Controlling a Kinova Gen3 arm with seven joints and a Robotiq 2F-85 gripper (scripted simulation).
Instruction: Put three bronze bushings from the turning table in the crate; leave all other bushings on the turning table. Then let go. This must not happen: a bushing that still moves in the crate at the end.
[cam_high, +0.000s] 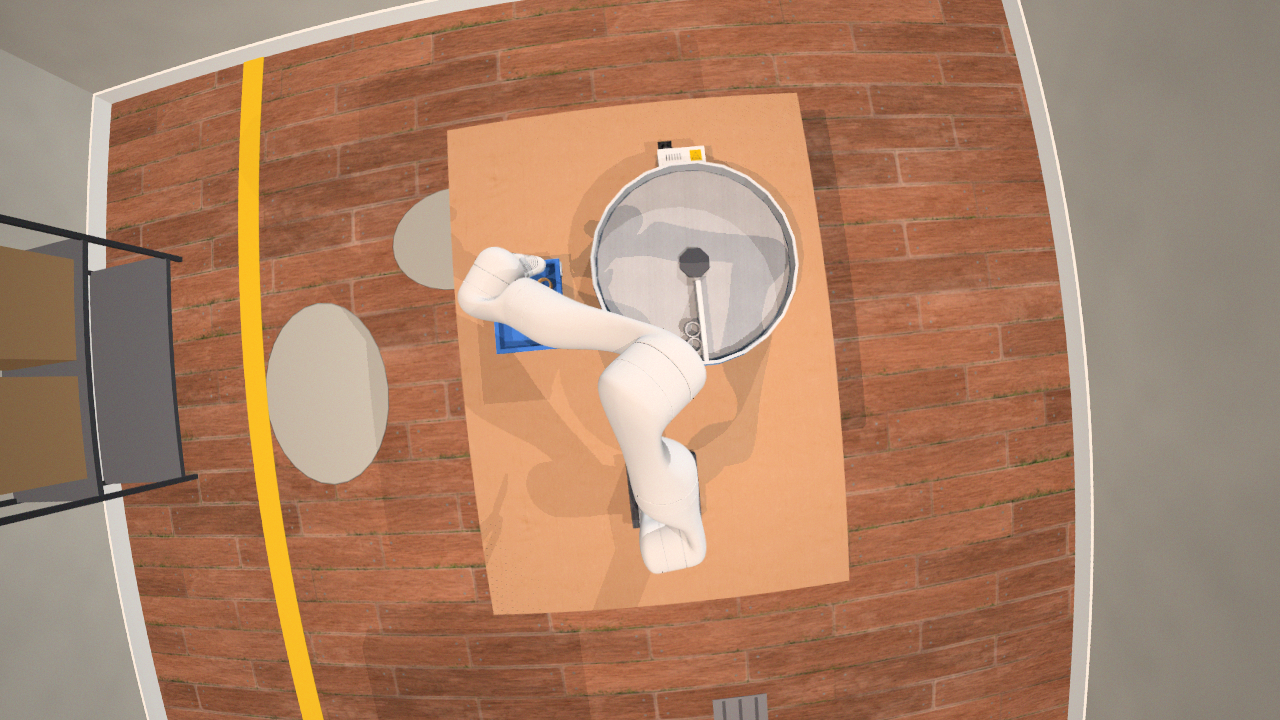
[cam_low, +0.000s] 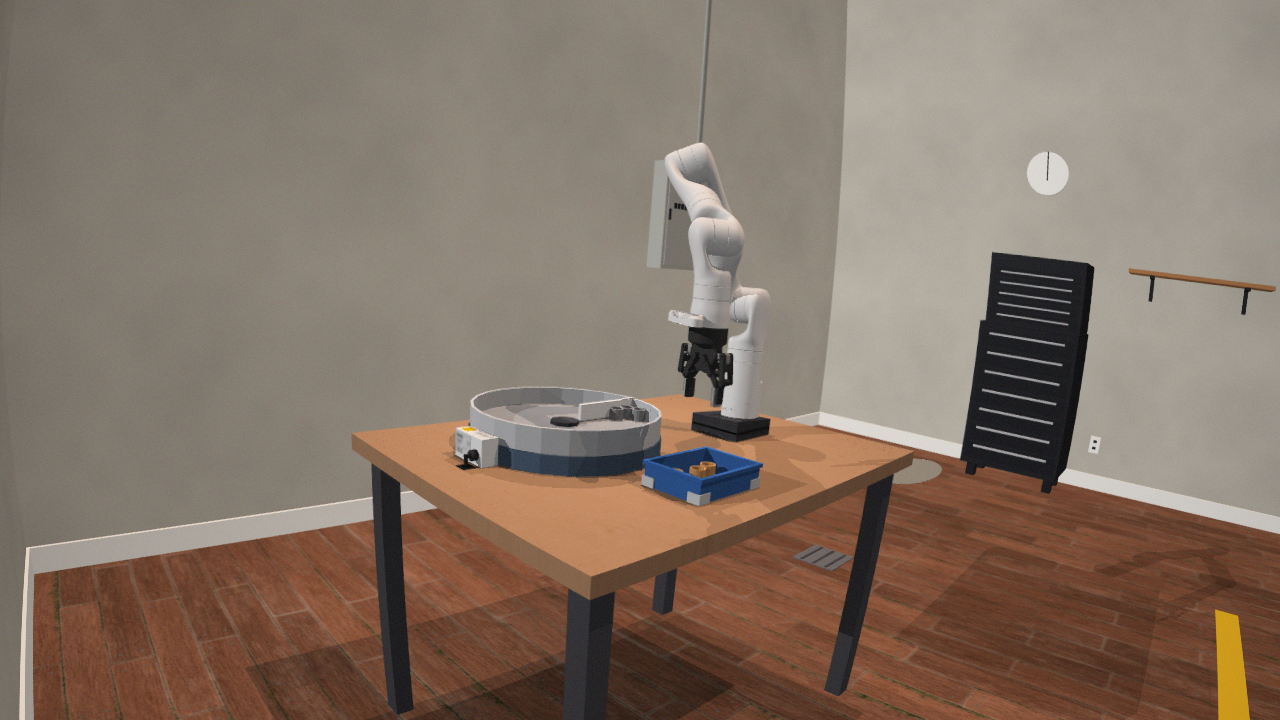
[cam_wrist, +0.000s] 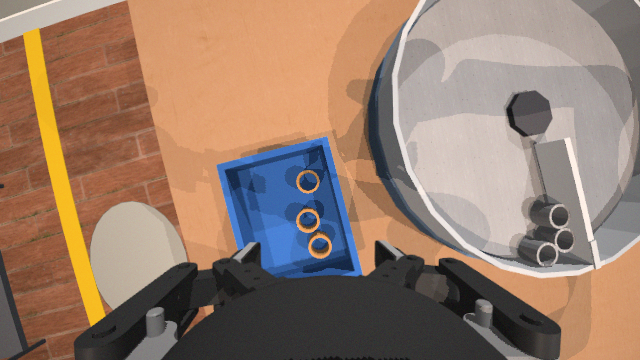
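Observation:
Three bronze bushings stand upright in the blue crate: one bushing near its far end, a second bushing around the middle and a third bushing close beside the second. My gripper is open and empty, high above the crate's level; the arm hides it in the top view. The turning table holds three grey bushings, the upper one, the middle one and the lower one, clustered against the divider. No bronze bushing shows on it.
The white divider runs from the dark hub to the turning table's raised wall. A white control box sits beside that wall. The crate stands between the turning table and the wooden table's edge.

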